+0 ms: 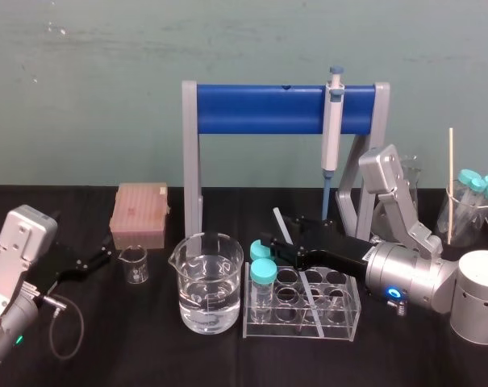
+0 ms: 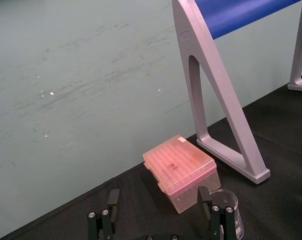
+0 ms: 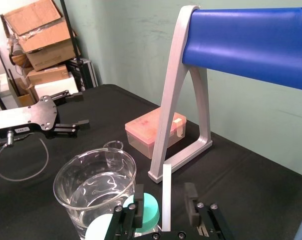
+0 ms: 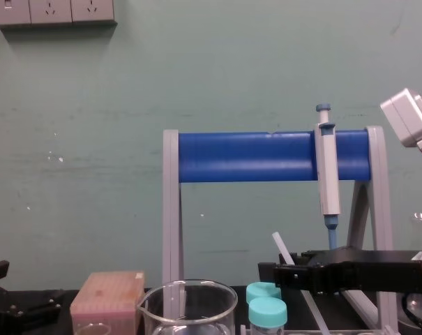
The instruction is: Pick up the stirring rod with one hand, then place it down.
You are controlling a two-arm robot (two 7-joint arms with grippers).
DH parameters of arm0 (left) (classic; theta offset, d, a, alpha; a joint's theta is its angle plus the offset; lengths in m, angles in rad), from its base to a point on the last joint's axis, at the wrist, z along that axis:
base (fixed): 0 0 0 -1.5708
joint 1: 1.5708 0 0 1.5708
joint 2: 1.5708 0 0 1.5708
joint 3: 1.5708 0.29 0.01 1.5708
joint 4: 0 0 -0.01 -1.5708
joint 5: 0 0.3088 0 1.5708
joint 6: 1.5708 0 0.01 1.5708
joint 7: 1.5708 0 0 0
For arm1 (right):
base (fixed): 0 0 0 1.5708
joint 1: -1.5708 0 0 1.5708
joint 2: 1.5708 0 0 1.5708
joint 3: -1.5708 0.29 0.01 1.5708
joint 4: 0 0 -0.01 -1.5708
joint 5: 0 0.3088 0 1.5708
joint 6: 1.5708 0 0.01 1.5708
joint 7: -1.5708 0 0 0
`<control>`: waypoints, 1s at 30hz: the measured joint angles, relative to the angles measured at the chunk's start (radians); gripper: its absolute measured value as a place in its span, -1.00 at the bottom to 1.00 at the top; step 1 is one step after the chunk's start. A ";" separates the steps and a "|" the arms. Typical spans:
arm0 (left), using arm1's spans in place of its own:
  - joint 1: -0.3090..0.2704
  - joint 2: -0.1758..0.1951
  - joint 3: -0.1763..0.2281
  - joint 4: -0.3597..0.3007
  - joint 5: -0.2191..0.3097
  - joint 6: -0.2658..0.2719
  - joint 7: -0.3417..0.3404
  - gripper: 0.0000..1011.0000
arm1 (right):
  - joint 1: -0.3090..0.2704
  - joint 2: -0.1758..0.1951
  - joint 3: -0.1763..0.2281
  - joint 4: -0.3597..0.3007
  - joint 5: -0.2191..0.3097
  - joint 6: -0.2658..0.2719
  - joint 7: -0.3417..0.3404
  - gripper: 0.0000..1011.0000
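Stirring rod [image 3: 165, 176] leans between the right gripper's [image 3: 164, 192] parted jaws.

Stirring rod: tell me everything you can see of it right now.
The stirring rod is thin, straight, translucent whitish and glass-like. It stands tilted, top leaning toward the robot's left, and its lower part runs down into the clear tube rack; where its foot rests cannot be told. The right gripper, reaching in from the right, has an open jaw on either side of it, with gaps showing. The left gripper is parked far left.
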 joint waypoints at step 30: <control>0.000 0.000 0.000 0.000 0.000 0.000 0.000 0.98 | -0.054 -0.011 0.045 -0.015 0.013 -0.143 0.018 -0.86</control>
